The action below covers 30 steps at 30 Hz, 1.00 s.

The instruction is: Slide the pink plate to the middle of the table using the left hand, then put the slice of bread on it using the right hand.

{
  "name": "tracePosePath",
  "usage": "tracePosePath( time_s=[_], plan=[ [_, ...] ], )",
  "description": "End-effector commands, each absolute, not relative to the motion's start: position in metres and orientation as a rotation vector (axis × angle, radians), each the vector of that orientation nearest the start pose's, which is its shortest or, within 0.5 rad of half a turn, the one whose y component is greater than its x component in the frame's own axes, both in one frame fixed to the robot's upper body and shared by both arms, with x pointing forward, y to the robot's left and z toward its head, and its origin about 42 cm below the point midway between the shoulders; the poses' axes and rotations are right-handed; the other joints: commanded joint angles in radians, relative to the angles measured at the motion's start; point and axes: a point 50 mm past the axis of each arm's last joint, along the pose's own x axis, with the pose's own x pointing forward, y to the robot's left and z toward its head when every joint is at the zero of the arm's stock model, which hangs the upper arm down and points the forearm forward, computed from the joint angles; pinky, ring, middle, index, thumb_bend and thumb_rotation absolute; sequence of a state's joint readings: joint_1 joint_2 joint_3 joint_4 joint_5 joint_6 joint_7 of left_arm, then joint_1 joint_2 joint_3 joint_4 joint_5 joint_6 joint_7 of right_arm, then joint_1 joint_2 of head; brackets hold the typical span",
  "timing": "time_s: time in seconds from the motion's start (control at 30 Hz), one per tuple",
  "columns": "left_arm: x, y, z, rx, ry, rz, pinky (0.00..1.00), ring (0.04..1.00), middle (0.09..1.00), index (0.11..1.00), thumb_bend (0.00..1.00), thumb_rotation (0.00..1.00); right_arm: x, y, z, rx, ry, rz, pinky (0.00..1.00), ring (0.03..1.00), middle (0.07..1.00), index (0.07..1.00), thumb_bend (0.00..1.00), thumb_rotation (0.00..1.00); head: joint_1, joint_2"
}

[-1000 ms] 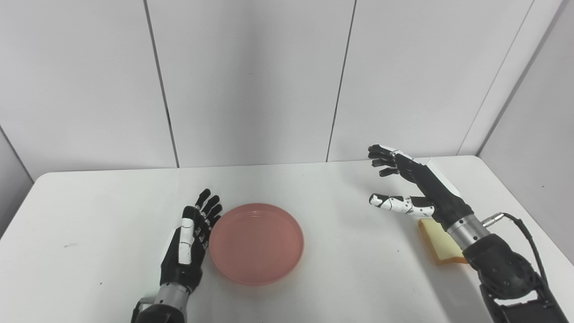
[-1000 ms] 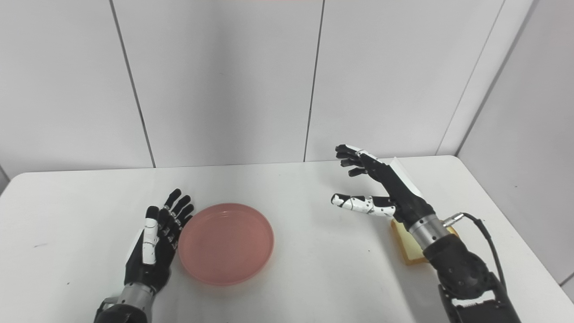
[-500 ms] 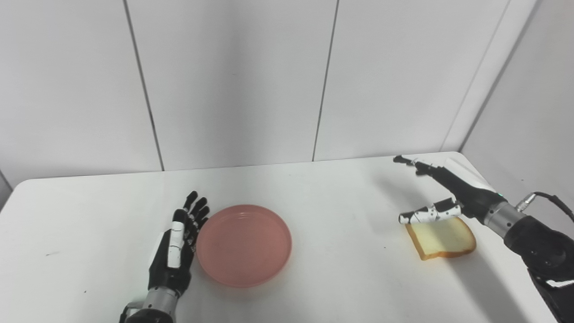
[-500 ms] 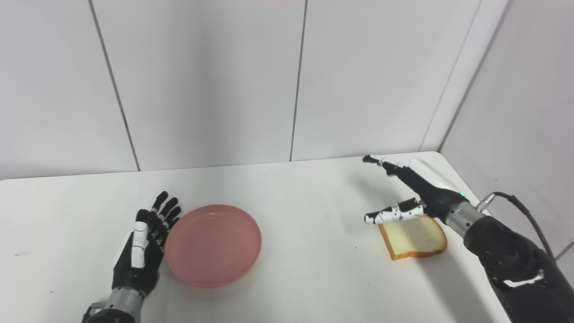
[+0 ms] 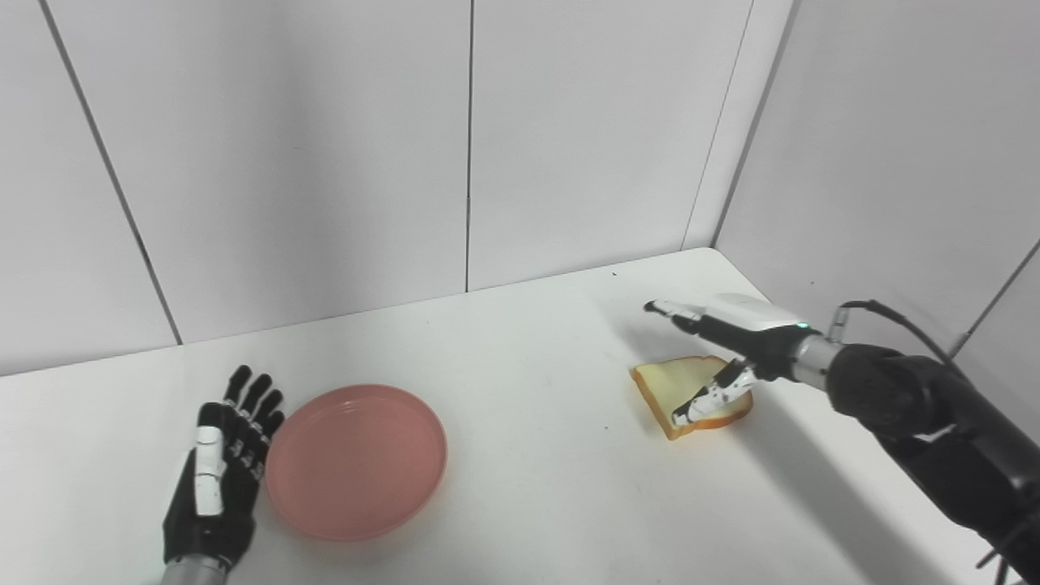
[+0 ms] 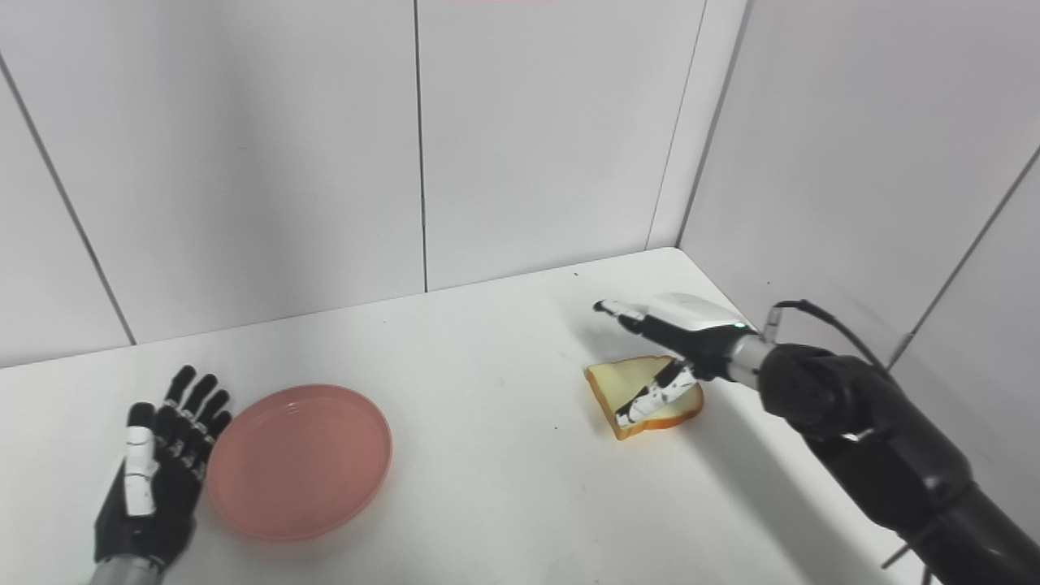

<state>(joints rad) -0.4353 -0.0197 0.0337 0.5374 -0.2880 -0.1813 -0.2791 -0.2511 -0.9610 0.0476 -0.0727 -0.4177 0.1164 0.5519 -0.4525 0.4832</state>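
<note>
Left eye view: right hand [image 5: 719,345] over the bread [image 5: 691,394], fingers straight, thumb lying across the slice, nothing gripped yet. Bread flat on worktop [image 5: 528,487], right side, well apart from plate [image 5: 356,461]. Left hand [image 5: 219,479] open, flat, just beside plate's left rim, holding nothing. Plate empty. Step, imo: grab the bread. Slice is thin & flat, so get fingers under 1 edge w/ thumb on top, pinch lightly, lift level, then carry to plate centre.

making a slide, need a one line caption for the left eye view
Right hand open over the slice of bread; left hand open beside the pink plate.
</note>
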Motion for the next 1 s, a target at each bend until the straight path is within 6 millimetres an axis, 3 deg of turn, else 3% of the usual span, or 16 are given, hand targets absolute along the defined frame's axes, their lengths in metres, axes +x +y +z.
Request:
tracePosePath(
  time_s=[0.0,0.5,0.97],
  plan=[
    [0.392,0.182,0.074,-0.279,-0.019,-0.293,0.98,0.959,0.960,0.951,0.78,0.90,0.343,-0.450,0.321,-1.472,0.140,0.301,1.00,1.000,1.000,1.000,1.00,0.38,-0.005,0.003],
    [0.393,0.192,0.072,-0.281,-0.001,-0.278,0.96,0.949,0.942,0.931,0.80,0.89,0.370,-0.428,0.318,-1.709,0.133,0.434,1.00,0.982,0.981,1.000,1.00,0.37,-0.036,0.016],
    [0.393,0.190,0.070,-0.297,-0.009,-0.294,0.96,0.946,0.949,0.939,0.79,0.88,0.381,-0.443,0.320,-1.784,0.221,0.473,0.99,0.984,0.979,1.000,1.00,0.35,-0.036,0.014]
  ],
)
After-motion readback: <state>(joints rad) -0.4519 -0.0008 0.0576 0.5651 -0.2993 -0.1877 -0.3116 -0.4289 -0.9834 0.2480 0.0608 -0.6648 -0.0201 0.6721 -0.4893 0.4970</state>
